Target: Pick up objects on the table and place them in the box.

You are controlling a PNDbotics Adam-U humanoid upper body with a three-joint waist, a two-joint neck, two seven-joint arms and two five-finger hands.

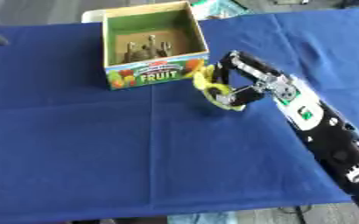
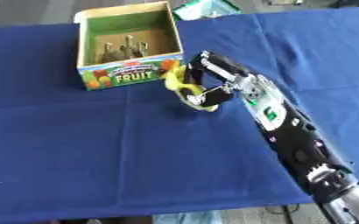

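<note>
Box (image 1: pixel 153 74) with the word FRUIT on its front sits on the blue tablecloth (image 1: pixel 98 144) at about 12 o'clock in the left eye view. Its top is open, and some small brownish things (image 1: pixel 146 50) lie on its floor; I cannot tell what they are. The right hand (image 1: pixel 240 78) comes in from 4 o'clock on a long black arm. Its fingers are curled round a yellow thing (image 1: pixel 213 89), just beside the box's front right corner and a little above the cloth. In the right eye view the box stands at about 11 o'clock. The right hand (image 2: pixel 213 74) grips the yellow thing (image 2: pixel 184 89), which nearly touches the box's right corner. A green and white packet (image 2: pixel 205 8) peeks in behind the box at 12 o'clock.
</note>
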